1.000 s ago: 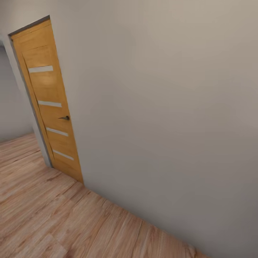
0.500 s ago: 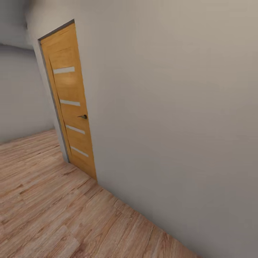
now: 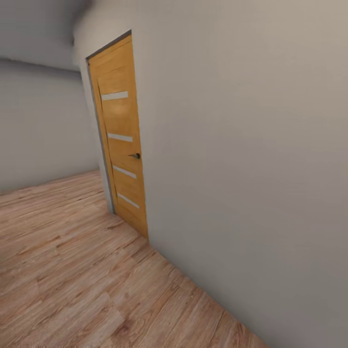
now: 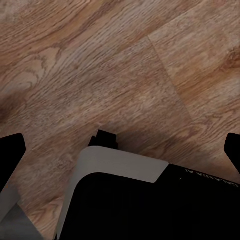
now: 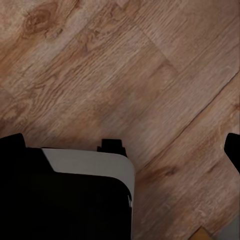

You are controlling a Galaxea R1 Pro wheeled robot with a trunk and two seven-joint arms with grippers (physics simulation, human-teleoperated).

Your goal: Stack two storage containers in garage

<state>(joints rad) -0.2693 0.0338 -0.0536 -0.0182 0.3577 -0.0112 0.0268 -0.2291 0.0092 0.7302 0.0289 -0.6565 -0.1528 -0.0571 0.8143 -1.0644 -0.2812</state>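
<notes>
The two storage containers are out of view. A light-wood door with narrow frosted strips and a dark handle is set in the grey-white wall and looks shut. In the left wrist view my left gripper is open; its dark fingertips sit far apart over the wood planks with nothing between them. My right gripper is open too, its fingertips spread over bare planks.
Light wood plank flooring runs along the wall toward a far grey wall past the door. Both wrist views catch parts of my own black and white body below the grippers.
The head camera has turned, so the door now sits further right in the picture and more of the far wall and floor shows at the left. Nothing in the scene itself has moved.
</notes>
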